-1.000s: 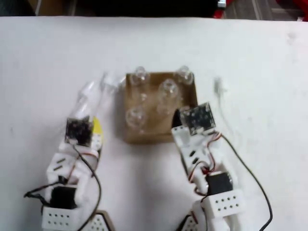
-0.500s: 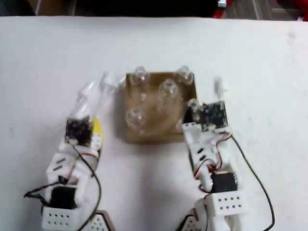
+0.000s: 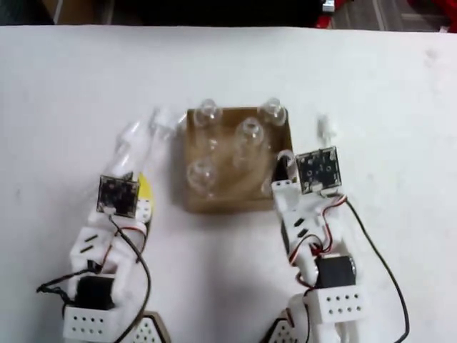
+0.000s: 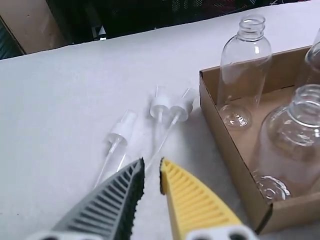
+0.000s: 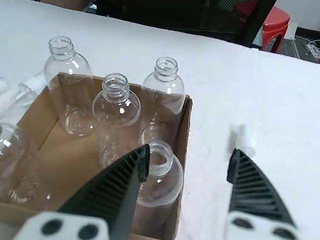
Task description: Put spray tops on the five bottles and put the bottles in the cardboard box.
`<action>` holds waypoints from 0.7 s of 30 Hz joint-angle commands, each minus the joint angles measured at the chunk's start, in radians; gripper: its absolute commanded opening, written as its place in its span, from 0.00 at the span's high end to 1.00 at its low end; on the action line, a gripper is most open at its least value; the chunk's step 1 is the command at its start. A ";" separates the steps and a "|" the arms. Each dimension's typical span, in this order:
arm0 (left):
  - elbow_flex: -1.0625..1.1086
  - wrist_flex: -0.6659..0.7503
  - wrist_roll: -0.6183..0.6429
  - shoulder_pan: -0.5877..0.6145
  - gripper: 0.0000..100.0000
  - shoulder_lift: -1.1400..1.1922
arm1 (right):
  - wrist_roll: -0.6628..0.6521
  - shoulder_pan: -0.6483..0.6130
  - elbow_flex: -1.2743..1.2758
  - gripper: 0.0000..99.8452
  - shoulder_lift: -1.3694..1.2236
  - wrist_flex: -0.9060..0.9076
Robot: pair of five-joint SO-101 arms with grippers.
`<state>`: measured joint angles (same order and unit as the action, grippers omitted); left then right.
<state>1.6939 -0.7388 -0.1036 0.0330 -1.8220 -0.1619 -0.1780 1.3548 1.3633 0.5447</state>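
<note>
The cardboard box [image 3: 214,204] sits mid-table and holds several clear bottles without tops, among them one [image 5: 116,110] in the middle and one [image 5: 160,177] at the near right corner. My right gripper [image 5: 187,160] is open and straddles the box's right wall [image 5: 182,135], with that corner bottle just inside its left finger. One spray top [image 5: 243,140] lies on the table right of the box. My left gripper [image 4: 150,167] is shut on nothing, low over the table left of the box. Three spray tops [image 4: 120,132] [image 4: 160,105] [image 4: 182,102] lie just beyond its tips.
The white table [image 3: 371,86] stretches wide on the far side and to the right. Dark furniture and a red stool [image 5: 272,22] stand past the far edge. The arms' bases [image 3: 89,314] [image 3: 332,304] stand at the near edge.
My right arm has shifted to the right, from over the box's near right corner to its right wall. The left arm and the spray tops have stayed put.
</note>
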 commanded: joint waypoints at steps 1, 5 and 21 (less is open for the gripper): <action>-0.002 0.015 -0.014 -0.015 0.94 -0.007 | 0.008 -0.024 -0.054 0.76 0.090 0.065; -0.002 0.015 -0.014 -0.015 0.94 -0.007 | 0.012 -0.016 -0.054 0.76 0.213 0.137; -0.008 0.017 -0.005 0.041 0.94 -0.008 | 0.015 0.282 -0.014 0.84 0.435 0.415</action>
<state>1.6939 -0.7388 -0.1036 0.0560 -1.8220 -0.1557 -0.0046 1.3487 1.8006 0.8577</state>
